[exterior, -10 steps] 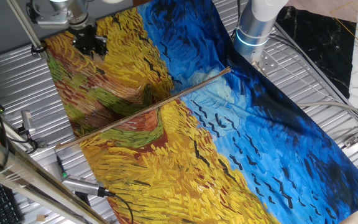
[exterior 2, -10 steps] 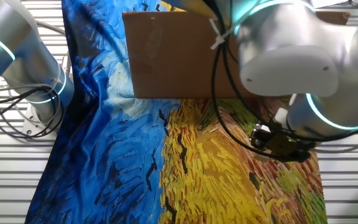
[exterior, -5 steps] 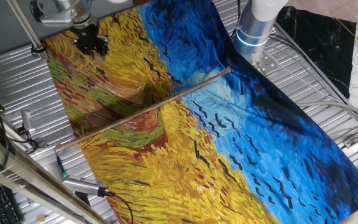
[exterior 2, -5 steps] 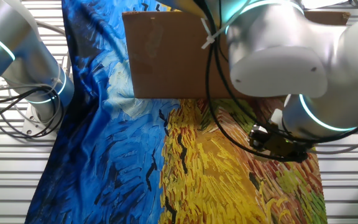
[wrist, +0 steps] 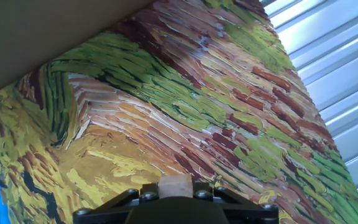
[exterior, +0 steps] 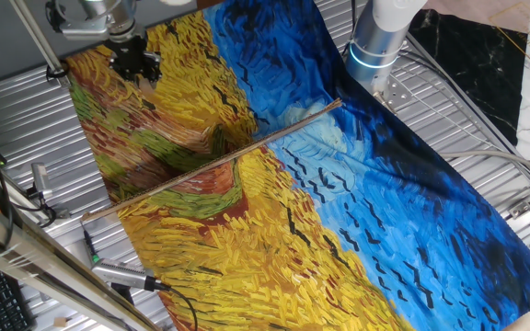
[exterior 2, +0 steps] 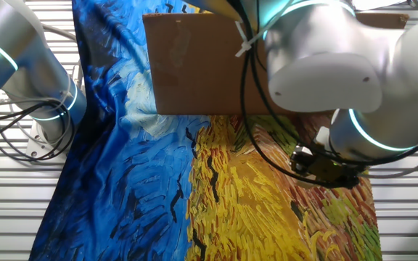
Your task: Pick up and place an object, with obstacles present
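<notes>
Between our fingers (wrist: 143, 195) sits the cube (wrist: 175, 186), pinched well above the cloth (wrist: 185, 118). We judge it light, stiff, a bit slick; flat opposite faces suit the gripper (exterior: 133, 64).

Gripper (wrist: 176, 194) cut off by the hand view's bottom edge, fingertips unseen; cube (wrist: 175, 186) only partly showing there; fixed views: arm (exterior 2: 339, 65) hides it, cardboard divider's ends both visible.
</notes>
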Controlling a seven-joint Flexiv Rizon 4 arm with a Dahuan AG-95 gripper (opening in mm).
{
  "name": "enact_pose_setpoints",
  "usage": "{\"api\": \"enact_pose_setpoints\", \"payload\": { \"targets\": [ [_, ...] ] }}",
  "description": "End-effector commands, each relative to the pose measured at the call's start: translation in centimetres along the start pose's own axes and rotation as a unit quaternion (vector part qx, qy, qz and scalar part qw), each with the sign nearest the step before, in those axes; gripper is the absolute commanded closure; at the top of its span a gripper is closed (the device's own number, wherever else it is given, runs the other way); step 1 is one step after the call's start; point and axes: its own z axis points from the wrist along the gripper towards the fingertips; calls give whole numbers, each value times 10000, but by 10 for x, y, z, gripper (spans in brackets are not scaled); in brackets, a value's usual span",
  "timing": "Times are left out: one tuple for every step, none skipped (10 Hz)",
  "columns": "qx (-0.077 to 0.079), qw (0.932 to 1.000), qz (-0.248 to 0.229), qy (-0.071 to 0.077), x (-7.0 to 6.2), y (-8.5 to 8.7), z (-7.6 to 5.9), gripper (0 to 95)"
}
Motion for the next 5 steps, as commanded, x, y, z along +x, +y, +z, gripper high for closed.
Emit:
{"api": "enact_pose_setpoints", "payload": {
  "targets": [
    [-16, 10000, 23, -15, 0, -1, 0, 950],
    [-19, 10000, 18, -21, 0, -1, 0, 950],
    [-24, 10000, 3, -28, 0, -1, 0, 950],
    [-25, 10000, -9, -29, 0, -1, 0, 950],
    [-32, 10000, -12, -29, 0, -1, 0, 950]
  ]
}}
